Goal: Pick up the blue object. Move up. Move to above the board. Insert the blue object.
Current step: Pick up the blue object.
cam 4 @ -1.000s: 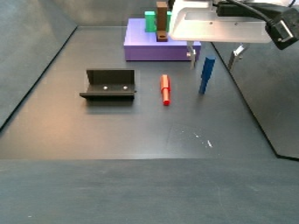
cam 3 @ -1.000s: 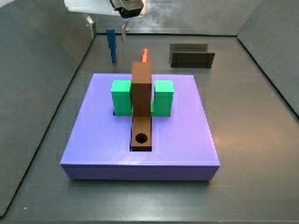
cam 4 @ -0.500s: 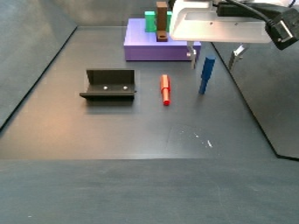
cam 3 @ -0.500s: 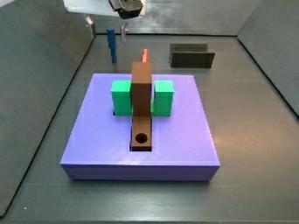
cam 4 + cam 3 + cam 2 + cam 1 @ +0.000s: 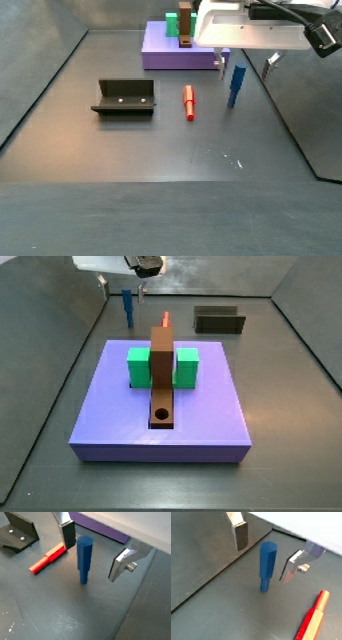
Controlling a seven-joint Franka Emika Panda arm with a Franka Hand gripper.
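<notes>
The task stands at step 1, picking up the blue object. In a wrist view the end effector (image 5: 90, 554) straddles the blue object (image 5: 84, 560), its 2 fingers (image 5: 67, 534) spread wide, with clear gaps on both sides, so nothing is held yet. The next move, as I judge it, is to close the fingers squarely on the rod's upper part, then lift straight up so it does not tip.

In a side view, going left to right, the fixture (image 5: 123, 96) stands on the floor, then the red peg (image 5: 189, 101) lies flat, then the blue object (image 5: 235, 85) stands just right of it, under the end effector (image 5: 245, 62) and near the purple slab (image 5: 177, 55).

The blue object stands upright on the floor, its long axis vertical, top pointing up between the fingers. The board (image 5: 163, 374) lies on the slab between green blocks (image 5: 140, 367), its hole (image 5: 163, 414) at the near end, well apart from the rod.
</notes>
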